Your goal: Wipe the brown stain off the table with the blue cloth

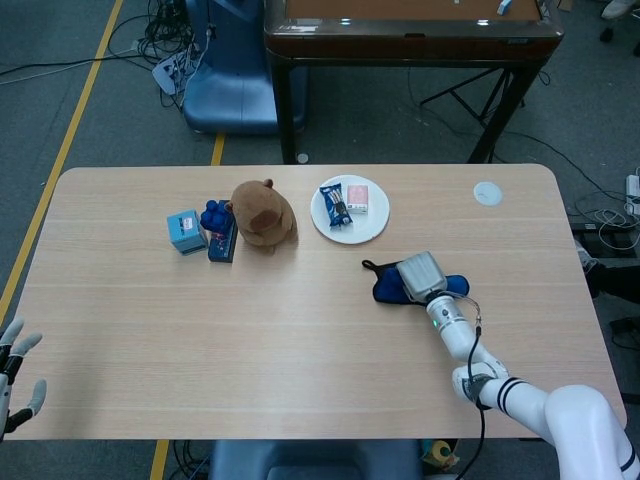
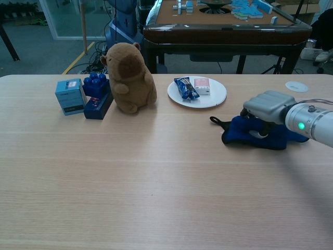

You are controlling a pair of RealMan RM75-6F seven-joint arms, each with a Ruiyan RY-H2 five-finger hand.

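Note:
The blue cloth (image 1: 385,288) (image 2: 234,134) lies flattened on the wooden table (image 1: 250,320) (image 2: 130,172), right of centre and just in front of the white plate. My right hand (image 1: 420,275) (image 2: 268,105) rests on top of it, fingers curled down into the fabric and pressing it to the surface. No brown stain shows on the bare wood; the spot under the cloth is hidden. My left hand (image 1: 12,375) hangs off the near left corner of the table, fingers spread, holding nothing.
A brown plush capybara (image 1: 264,213) (image 2: 130,77) sits at the back left, beside blue blocks (image 1: 218,228) (image 2: 96,94) and a teal box (image 1: 185,231) (image 2: 69,96). The white plate (image 1: 350,232) (image 2: 216,96) carries two snack packets. A small white disc (image 1: 487,193) lies at the far right.

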